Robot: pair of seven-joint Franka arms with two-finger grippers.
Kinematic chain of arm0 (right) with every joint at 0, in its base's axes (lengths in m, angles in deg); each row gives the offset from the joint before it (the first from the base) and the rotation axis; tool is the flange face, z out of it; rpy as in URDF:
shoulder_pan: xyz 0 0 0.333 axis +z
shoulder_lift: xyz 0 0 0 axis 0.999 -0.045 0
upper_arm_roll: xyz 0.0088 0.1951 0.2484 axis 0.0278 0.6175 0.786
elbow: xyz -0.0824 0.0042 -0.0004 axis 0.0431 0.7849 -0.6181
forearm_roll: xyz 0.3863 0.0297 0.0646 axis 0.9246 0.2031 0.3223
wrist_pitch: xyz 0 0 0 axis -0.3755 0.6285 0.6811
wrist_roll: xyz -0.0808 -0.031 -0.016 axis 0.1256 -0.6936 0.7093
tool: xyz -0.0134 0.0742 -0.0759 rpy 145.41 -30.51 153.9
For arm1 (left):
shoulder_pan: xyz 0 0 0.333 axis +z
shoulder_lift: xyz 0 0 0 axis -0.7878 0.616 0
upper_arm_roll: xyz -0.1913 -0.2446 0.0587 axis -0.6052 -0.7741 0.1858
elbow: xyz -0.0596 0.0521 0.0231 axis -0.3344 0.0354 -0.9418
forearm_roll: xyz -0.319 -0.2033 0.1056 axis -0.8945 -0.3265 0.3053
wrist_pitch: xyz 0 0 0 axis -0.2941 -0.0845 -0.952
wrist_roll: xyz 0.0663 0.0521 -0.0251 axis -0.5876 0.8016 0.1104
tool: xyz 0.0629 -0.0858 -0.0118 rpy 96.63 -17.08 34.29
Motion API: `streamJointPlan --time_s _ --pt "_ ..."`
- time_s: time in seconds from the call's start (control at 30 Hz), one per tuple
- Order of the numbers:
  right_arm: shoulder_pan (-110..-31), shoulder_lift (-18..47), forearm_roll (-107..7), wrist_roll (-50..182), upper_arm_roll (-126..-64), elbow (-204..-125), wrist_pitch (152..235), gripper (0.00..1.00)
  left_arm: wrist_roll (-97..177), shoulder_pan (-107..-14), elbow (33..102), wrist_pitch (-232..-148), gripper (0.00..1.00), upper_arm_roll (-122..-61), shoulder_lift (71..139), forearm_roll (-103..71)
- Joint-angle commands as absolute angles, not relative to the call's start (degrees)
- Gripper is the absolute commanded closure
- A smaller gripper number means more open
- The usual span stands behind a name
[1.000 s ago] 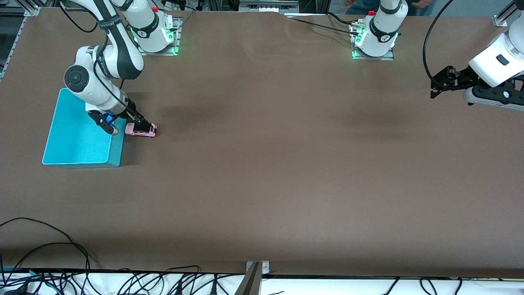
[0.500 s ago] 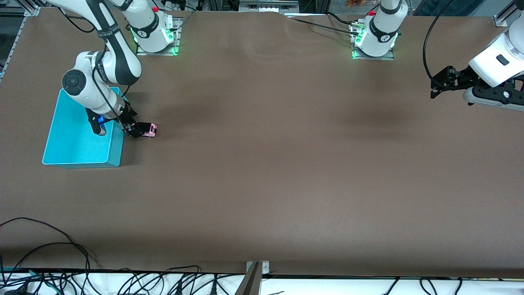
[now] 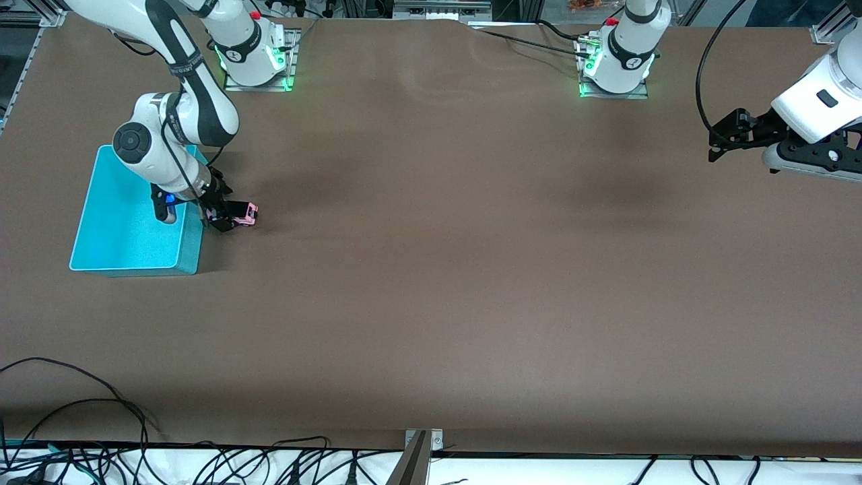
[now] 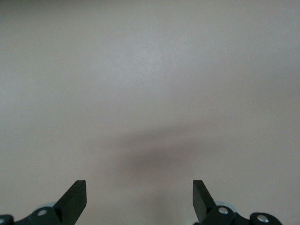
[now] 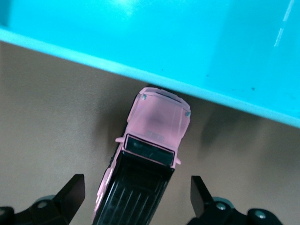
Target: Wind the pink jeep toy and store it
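Observation:
The pink jeep toy (image 3: 242, 215) stands on the brown table right beside the turquoise bin (image 3: 108, 236), on the bin's side toward the left arm's end. In the right wrist view the jeep (image 5: 147, 159) shows its pink hood and black roof, its nose close to the bin's wall (image 5: 197, 93). My right gripper (image 3: 221, 217) is low over the jeep, open, with one finger on each side of it and not touching. My left gripper (image 3: 715, 145) is open and empty, waiting in the air at the left arm's end of the table.
The turquoise bin looks empty in what shows of it. Cables (image 3: 81, 431) lie along the table edge nearest the camera. The two arm bases (image 3: 252, 50) stand at the table's back edge.
The right gripper has come down and turned over the jeep, now straddling it. The jeep has not moved. The left arm is still.

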State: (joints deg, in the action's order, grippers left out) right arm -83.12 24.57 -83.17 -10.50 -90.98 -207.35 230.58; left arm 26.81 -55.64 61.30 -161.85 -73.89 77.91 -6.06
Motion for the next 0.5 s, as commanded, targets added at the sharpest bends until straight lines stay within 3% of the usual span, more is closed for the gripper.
streamJointPlan --time_s 0.0,0.07,0.13,0.47 --pt "-83.4 24.3 -82.6 -11.1 -90.5 -208.0 232.0 0.0 27.2 -54.9 60.6 -161.7 0.0 -74.1 78.1 -7.0" --pt "-83.4 23.8 -82.7 -11.1 -90.5 -208.0 232.0 0.0 27.2 -54.7 60.6 -161.6 0.0 -74.1 78.1 -7.0" --pt "-83.4 23.7 -82.7 -11.1 -90.5 -208.0 232.0 0.07 27.2 -54.7 60.6 -161.7 0.0 -74.1 78.1 -7.0" --pt "-83.5 23.8 -82.6 -11.1 -90.6 -207.7 232.0 0.77 27.2 -54.7 60.6 -161.6 0.0 -74.1 78.1 -7.0"
